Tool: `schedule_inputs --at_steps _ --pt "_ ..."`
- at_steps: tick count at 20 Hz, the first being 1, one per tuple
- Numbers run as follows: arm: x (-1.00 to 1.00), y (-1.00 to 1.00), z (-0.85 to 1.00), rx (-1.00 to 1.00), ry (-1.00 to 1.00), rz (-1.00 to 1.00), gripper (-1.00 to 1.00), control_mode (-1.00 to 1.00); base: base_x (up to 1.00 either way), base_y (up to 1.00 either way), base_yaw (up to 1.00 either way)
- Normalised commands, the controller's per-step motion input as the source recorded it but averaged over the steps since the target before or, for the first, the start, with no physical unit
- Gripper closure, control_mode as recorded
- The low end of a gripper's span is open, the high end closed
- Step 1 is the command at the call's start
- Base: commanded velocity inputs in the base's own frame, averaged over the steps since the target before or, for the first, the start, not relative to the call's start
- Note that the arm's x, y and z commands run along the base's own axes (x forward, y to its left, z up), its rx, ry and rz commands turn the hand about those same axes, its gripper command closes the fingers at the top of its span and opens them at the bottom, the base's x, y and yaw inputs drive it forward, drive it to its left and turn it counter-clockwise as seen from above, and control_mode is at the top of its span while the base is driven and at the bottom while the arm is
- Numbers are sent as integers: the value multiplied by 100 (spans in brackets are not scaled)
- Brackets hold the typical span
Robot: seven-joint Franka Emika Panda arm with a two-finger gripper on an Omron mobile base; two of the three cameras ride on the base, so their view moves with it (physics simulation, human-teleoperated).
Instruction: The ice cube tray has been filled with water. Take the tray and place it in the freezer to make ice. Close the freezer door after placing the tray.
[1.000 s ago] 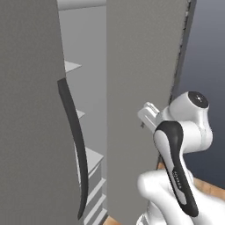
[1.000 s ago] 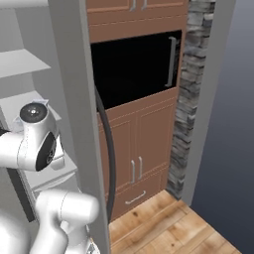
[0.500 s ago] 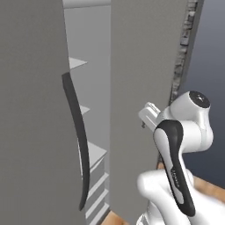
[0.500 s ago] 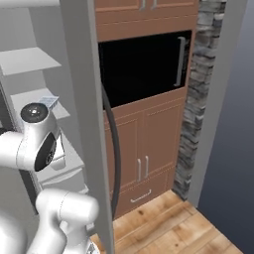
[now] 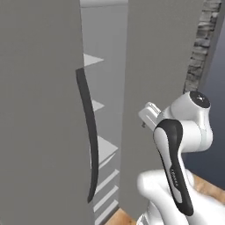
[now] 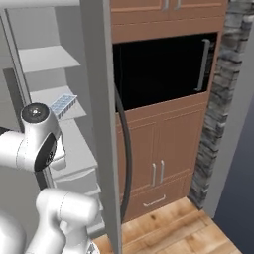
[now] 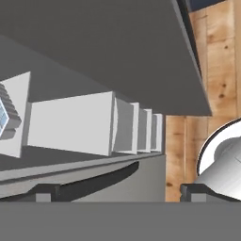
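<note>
The ice cube tray (image 6: 63, 104), white with light-blue cells, lies on a white shelf inside the open freezer (image 6: 47, 57). In the hand view a corner of the ice cube tray (image 7: 5, 116) shows at the left edge, on a shelf far from the fingertips. My gripper (image 7: 117, 195) is open with nothing between its fingers, and it hangs outside the compartment. A grey freezer door (image 5: 39, 110) with a curved black handle (image 5: 89, 132) stands to the left of the opening. A second grey door (image 6: 100, 124) stands edge-on to its right.
Brown wooden cabinets (image 6: 163, 158) and a black built-in oven (image 6: 158, 69) lie right of the freezer, with a stone pillar (image 6: 221, 99) beyond. A wooden floor (image 6: 168, 230) runs below. My white arm (image 5: 176, 162) stands close to the right door panel (image 5: 158, 66).
Both base views have slid, with the doors and shelves shifting right in the picture, so the camera has moved. The tray stays on its shelf. The gripper stays open.
</note>
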Motion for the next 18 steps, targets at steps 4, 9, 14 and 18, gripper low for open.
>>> schedule_inputs --at_steps 4,9,14,18 --pt "0 0 0 0 0 0 -100 100 -4 -5 30" --pt "0 0 0 0 0 0 -100 100 -17 -22 29" --pt "0 0 0 0 0 0 -100 100 -25 -42 30" --pt "0 0 0 0 0 0 -100 100 -27 -50 29"
